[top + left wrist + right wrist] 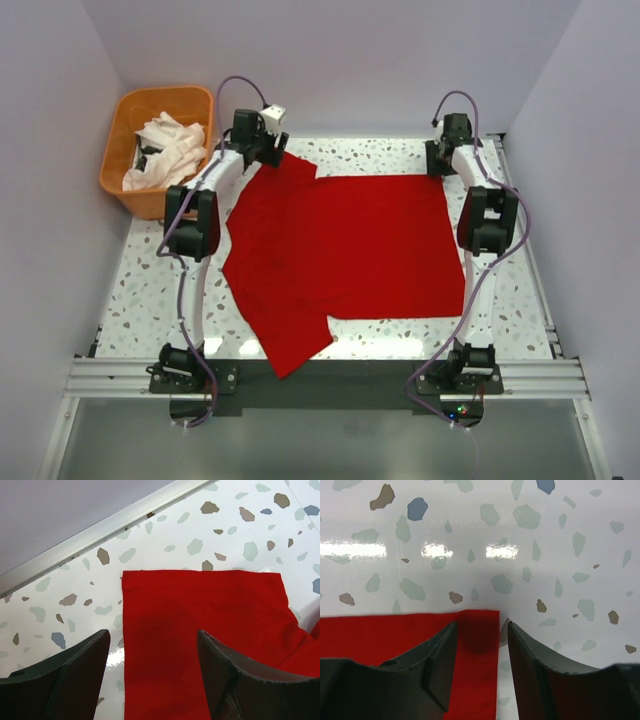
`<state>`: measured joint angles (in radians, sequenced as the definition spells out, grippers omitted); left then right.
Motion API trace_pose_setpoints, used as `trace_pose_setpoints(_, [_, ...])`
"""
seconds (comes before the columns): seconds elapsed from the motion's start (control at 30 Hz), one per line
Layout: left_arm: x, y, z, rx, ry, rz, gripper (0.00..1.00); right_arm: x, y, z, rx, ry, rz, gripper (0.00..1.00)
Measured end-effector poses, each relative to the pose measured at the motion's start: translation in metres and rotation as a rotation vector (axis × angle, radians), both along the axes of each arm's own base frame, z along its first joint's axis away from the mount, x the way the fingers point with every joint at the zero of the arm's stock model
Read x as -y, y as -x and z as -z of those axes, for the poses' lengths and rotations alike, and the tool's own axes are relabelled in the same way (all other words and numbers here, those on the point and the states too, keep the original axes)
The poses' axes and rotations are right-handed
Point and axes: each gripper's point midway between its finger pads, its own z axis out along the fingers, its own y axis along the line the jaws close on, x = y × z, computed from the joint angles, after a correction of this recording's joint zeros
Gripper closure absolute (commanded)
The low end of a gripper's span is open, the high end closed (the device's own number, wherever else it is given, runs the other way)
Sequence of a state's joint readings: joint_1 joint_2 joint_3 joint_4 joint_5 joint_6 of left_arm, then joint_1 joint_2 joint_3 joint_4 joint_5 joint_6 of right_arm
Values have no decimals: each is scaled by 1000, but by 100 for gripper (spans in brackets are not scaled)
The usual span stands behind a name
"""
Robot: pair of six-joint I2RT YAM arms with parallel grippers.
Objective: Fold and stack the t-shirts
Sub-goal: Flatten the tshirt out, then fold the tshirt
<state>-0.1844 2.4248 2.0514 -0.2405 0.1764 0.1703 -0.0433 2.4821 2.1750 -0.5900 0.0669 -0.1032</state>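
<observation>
The red t-shirt point(345, 245) lies spread flat on the speckled table point(150, 290), one sleeve hanging over the near edge. My left gripper point(268, 150) is open above the shirt's far left sleeve point(200, 620), one finger over the table, the other over the cloth. My right gripper point(440, 160) is open over the shirt's far right corner point(480, 635); its jaws straddle the corner's edge, low over it. White t-shirts point(168, 150) lie crumpled in the orange basket point(125, 185).
The orange basket stands on the table's far left corner. A metal rail point(100, 532) runs along the table's far edge, with the wall right behind it. The arms' bases sit on the near rail point(320, 378).
</observation>
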Motion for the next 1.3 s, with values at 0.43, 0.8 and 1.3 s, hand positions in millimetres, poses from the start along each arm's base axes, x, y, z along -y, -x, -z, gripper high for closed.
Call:
trace_pose_setpoints(0.43, [-14, -20, -21, 60, 35, -49, 20, -5, 2, 8, -17, -33, -7, 95])
trace_pose_setpoints(0.8, [-18, -40, 29, 39, 16, -86, 23, -5, 3, 8, -20, -38, -8, 100])
trace_pose_setpoints(1.3, [-9, -41, 49, 17, 54, -49, 51, -5, 4, 8, -26, -40, -11, 100])
